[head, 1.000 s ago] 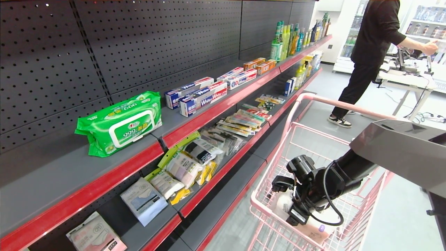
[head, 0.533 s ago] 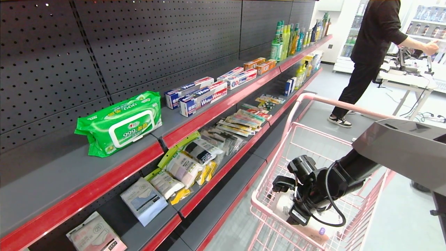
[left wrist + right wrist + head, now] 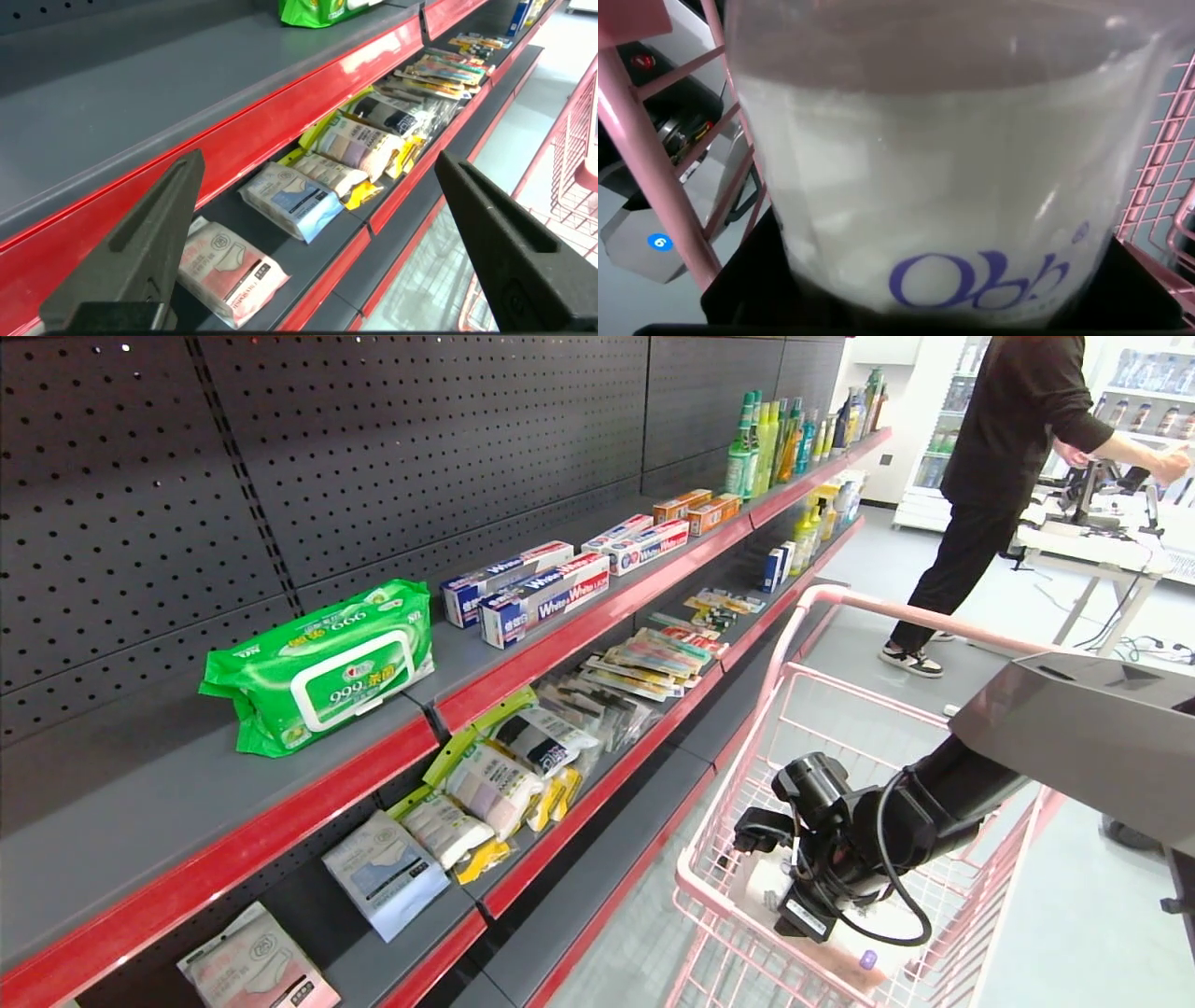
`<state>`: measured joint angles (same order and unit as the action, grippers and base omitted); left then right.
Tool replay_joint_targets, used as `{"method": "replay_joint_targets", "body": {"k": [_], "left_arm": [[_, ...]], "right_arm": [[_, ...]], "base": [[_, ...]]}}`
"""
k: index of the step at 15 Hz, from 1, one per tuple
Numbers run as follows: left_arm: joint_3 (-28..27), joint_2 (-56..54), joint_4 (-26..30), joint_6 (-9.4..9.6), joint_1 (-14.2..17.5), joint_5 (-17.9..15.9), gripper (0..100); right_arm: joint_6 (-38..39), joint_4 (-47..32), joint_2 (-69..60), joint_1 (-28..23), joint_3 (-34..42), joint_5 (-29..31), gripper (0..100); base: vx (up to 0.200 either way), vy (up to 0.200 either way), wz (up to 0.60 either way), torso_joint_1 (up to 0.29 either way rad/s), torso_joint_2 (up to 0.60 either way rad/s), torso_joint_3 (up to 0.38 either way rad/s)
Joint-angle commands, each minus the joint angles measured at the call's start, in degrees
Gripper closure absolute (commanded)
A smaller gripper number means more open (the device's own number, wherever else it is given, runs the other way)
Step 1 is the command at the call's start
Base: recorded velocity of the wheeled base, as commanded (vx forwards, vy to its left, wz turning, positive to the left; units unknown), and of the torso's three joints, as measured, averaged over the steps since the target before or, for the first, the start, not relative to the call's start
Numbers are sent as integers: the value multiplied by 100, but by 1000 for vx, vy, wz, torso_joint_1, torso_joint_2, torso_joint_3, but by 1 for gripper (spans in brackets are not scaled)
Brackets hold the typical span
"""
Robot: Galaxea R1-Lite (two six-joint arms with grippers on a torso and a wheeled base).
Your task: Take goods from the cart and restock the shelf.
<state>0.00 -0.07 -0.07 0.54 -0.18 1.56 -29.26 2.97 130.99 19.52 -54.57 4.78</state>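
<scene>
My right tool [image 3: 786, 903] is down inside the one pink cart [image 3: 840, 602], directly over a single white pack [image 3: 952, 187] lying on the cart's wire bottom. The pack is right up against the tool, but I cannot tell whether the tool grips it.

My left tool [image 3: 320, 163] is spread wide and holds nothing. It faces the shelf [image 3: 280, 821]. Straight ahead of it, on the lower board, lie flat packs [image 3: 290, 201], overlapping too much for me to count.

On the board above are one green wipes pack [image 3: 317, 667], four blue-and-white boxes [image 3: 546, 597] and two orange boxes [image 3: 695, 509]. Farthest off is a cluster of green bottles [image 3: 761, 443].

The boards are grey with red front edges, backed by black pegboard. The floor under the cart is pale.
</scene>
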Motion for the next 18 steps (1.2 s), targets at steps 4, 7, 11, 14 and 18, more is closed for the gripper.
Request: {"method": "replay_joint_targets", "body": {"k": [4, 7, 11, 14, 18], "left_arm": [[0, 7, -1, -1, 1, 2, 0], [0, 7, -1, -1, 1, 2, 0], [0, 7, -1, -1, 1, 2, 0], [0, 7, -1, -1, 1, 2, 0], [0, 7, -1, -1, 1, 2, 0]], "right_arm": [[219, -7, -504, -9, 16, -12, 100], [227, -7, -706, -115, 69, -12, 100], [236, -7, -1111, -352, 183, -3, 100], [544, 1, -1585, -458, 280, 6, 100], [895, 1, -2710, -554, 464, -21, 100]], "base": [[0, 0, 0, 0, 0, 0], [0, 0, 0, 0, 0, 0], [0, 0, 0, 0, 0, 0], [0, 0, 0, 0, 0, 0], [0, 0, 0, 0, 0, 0]]}}
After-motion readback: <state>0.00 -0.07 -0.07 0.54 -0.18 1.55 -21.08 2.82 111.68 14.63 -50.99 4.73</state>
